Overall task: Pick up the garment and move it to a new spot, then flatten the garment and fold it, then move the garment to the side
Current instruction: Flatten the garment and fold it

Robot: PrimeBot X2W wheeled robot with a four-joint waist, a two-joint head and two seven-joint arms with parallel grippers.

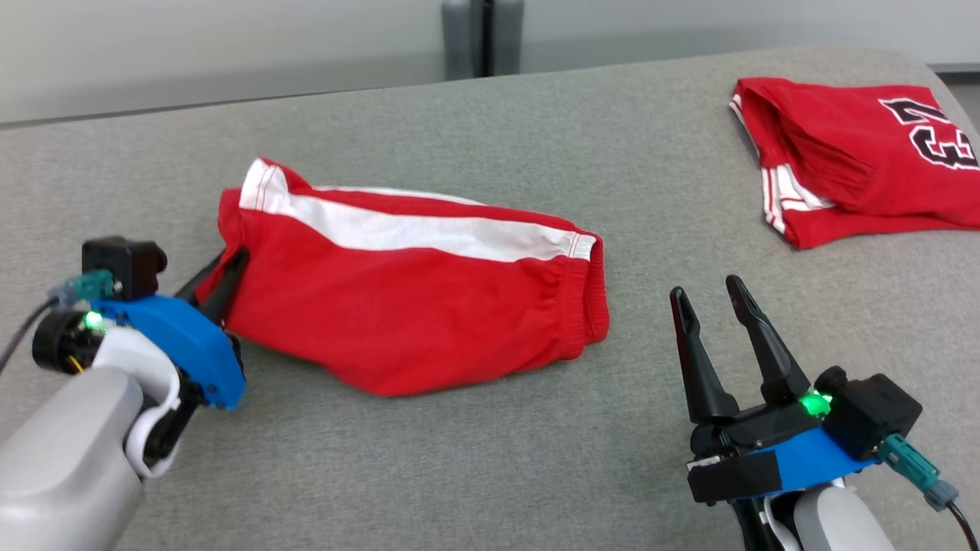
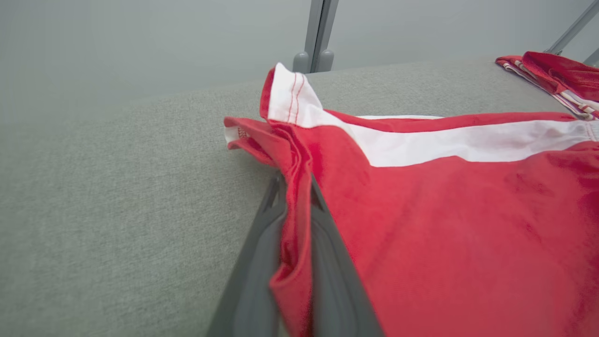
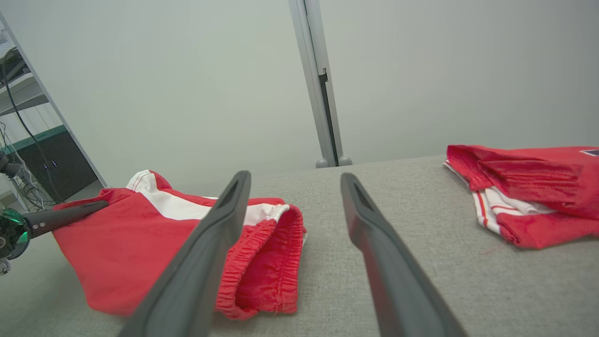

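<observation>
Head view: my left fingers (image 1: 228, 272) were clamped on the left edge of the red shorts (image 1: 413, 306), which lay in the middle of the desk (image 1: 459, 115). My right fingers (image 1: 689, 337) stood apart, near the shorts' right end. Left wrist view: a red fold sat pinched between the fingers. Right wrist view: fingers apart, shorts ahead to the left.

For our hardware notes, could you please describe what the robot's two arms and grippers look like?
Both match. The left gripper and right gripper each have two long, tapered black fingers on a blue plastic bracket with a glowing green light. A black box-shaped module sits behind, with a teal connector and black cable. The forearms are smooth pale grey with white wrist trim.
</observation>
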